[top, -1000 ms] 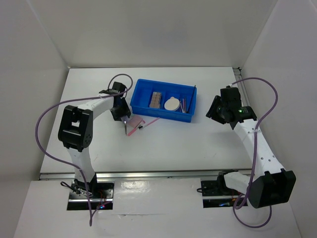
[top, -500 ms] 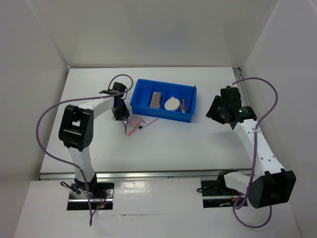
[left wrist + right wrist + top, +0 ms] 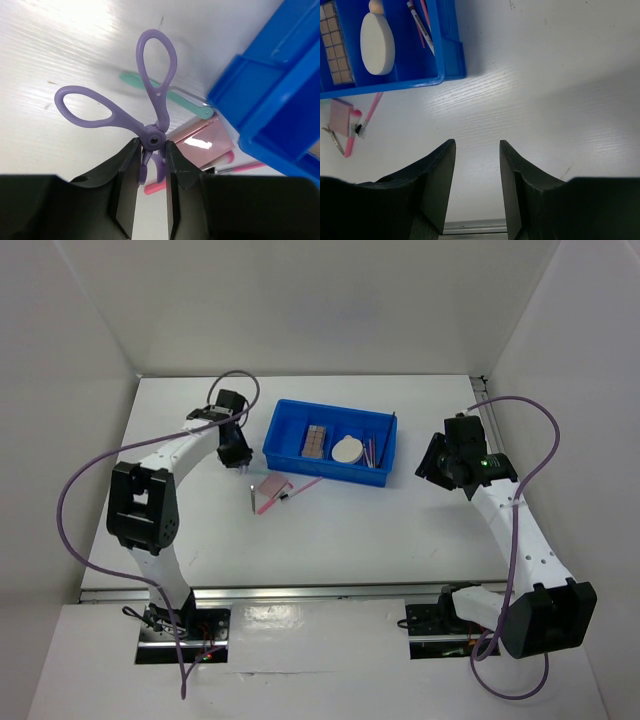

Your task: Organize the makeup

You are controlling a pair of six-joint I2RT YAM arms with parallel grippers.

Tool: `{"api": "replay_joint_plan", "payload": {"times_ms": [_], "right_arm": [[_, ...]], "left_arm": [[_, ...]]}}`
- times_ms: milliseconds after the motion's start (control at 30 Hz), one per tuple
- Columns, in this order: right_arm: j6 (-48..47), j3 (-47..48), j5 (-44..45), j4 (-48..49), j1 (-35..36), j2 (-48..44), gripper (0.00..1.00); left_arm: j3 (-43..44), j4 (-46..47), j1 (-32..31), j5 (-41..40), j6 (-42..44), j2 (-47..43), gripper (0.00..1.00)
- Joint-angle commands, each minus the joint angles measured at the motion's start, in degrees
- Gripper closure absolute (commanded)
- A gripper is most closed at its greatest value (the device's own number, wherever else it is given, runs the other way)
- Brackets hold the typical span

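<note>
L claw [image 3: 151, 150] aloft w/ purple scissors [image 3: 125, 120]

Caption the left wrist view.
The left gripper pinches purple scissors at the pivot, pink pad and blue tray beyond.

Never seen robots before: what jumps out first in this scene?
The left gripper clamps purple scissors at their pivot, just left of the blue tray. The tray holds a cream round puff, and a pink square pad lies loose in front of its left corner.
</note>
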Motion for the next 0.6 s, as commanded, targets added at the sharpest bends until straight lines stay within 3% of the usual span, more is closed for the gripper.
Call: {"api": "replay_joint_plan", "payload": {"times_ms": [0, 200, 333, 567], "right_arm": [[0.28, -0.43, 0.01, 2.37, 0.43, -0.41, 0.52], [0.28, -0.43, 0.01, 2.90, 0.95, -0.94, 0.52], [0.28, -0.43, 0.54, 2.90, 0.95, -0.94, 0.52], [0.28, 0.62, 1.23, 1.76, 0.95, -1.47, 0.52]], "left_arm": [[3.08, -3.74, 1.94, -3.14, 2.33, -5.68, 0.74], [4.83, -1.82, 2.47, -7.35, 6.11, -8.67, 0.74], [7.47, 1.69, 1.85, -0.43, 9.71, -8.68, 0.74], [14.30, 4.88, -6.66, 0.47, 14.82, -3.07, 0.74]]}}
